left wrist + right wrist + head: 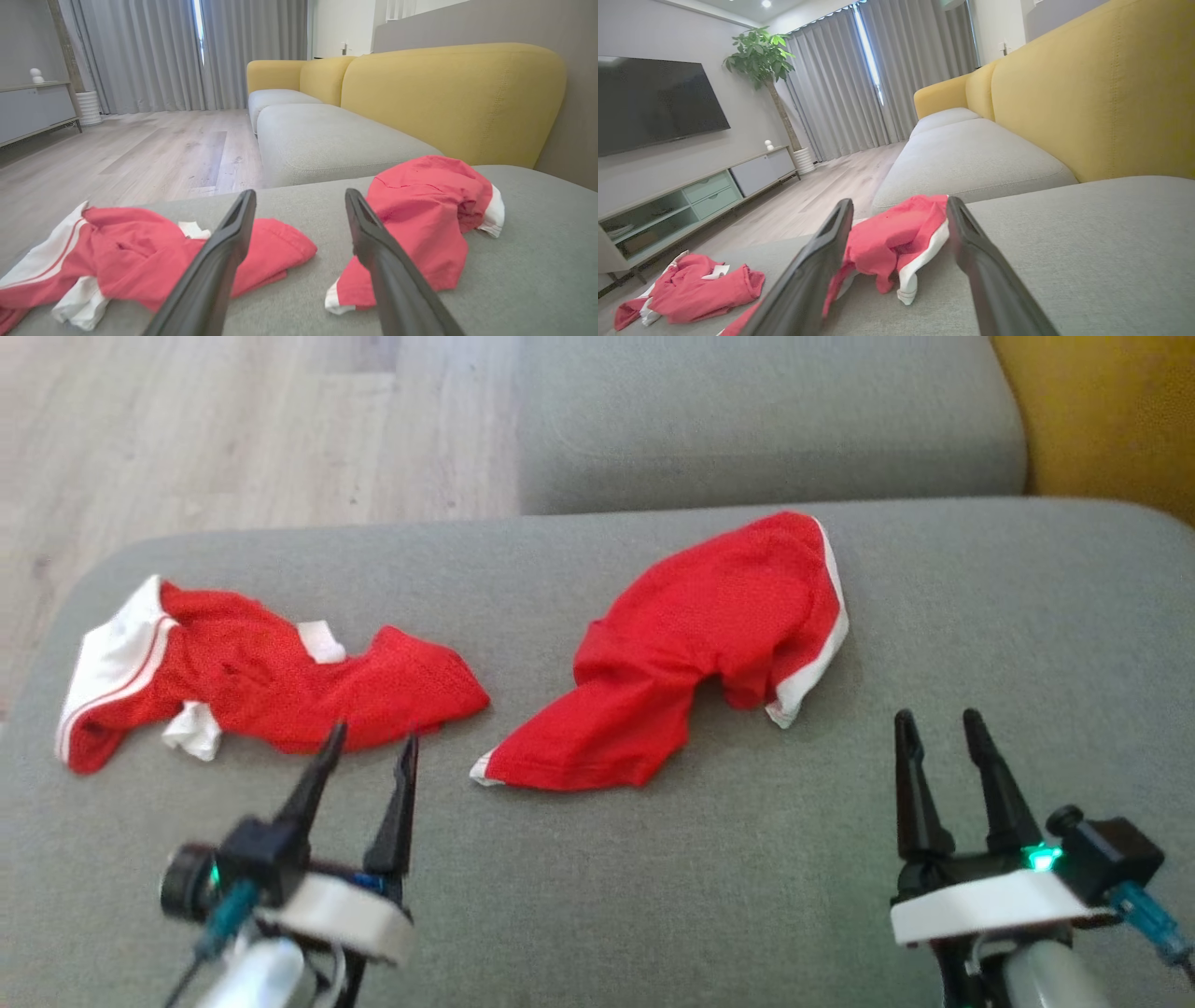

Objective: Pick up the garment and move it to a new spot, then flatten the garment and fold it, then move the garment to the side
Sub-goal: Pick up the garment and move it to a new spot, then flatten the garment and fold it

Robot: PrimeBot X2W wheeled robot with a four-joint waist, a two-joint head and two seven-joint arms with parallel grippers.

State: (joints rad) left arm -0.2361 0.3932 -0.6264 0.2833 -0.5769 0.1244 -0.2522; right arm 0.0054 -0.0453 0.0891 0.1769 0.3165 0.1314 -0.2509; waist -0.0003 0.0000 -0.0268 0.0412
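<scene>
A broad grey seat cushion (653, 896) lies under both claws and spreads away from them on every side. Beyond it, well ahead of the claws, sits a second grey cushion (766, 420). Pale wood floor (233, 429) runs ahead and to the left of the left claw. A yellow backrest (1111, 411) rises ahead and to the right of the right claw.

The right red garment (691, 644) is a crumpled heap with a white stripe along its far and right edges. It lies ahead of the right claw (937, 717) and to that claw's left, apart from it. From the left claw (373, 735) it lies ahead and to the right. A near corner of it trails toward the gap between the two claws.

The left red garment (280, 681) is bunched up, with a white striped band at its far left end and small white patches showing in its folds. It lies just beyond the left claw's fingertips and stretches away to that claw's left. The tips overlap its near hem in the head view, but I cannot tell whether they touch the cloth.

The left claw is released, its two dark fingers spread with nothing between them. The right claw is likewise released and bare, hovering over plain cushion. In the right wrist view the right garment shows between its fingers, farther ahead.
</scene>
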